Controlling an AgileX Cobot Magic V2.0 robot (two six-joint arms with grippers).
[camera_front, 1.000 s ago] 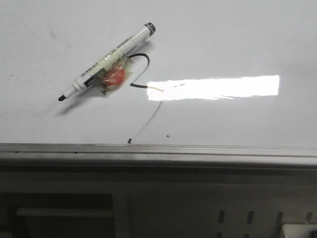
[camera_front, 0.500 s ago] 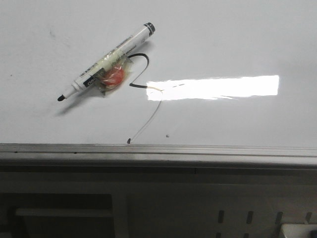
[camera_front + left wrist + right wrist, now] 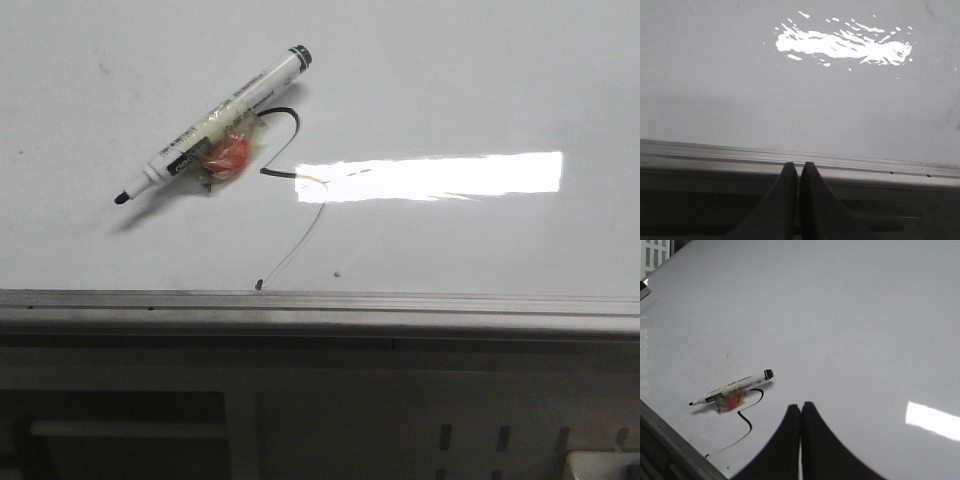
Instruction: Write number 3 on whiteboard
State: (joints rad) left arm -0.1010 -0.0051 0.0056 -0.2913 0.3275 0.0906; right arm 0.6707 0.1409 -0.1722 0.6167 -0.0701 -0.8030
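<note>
The whiteboard point(image 3: 480, 80) fills the front view, with its grey edge rail point(image 3: 400, 303) near me. A thin black number 3 point(image 3: 291, 175) is drawn on it: a hooked top, a short middle bar and a faint tail ending in a dot by the rail. A white marker point(image 3: 212, 125) with a red-orange taped lump lies uncapped on the board, over the stroke's upper left. The right wrist view shows the marker point(image 3: 732, 388) and the number 3 point(image 3: 746, 421). My right gripper point(image 3: 800, 405) is shut and empty. My left gripper point(image 3: 799, 165) is shut over the rail point(image 3: 880, 167).
A bright rectangular glare point(image 3: 440, 176) lies on the board right of the stroke. A small dark speck point(image 3: 338, 272) sits near the rail. Below the rail is the grey table frame point(image 3: 320, 400) with slots at the lower right.
</note>
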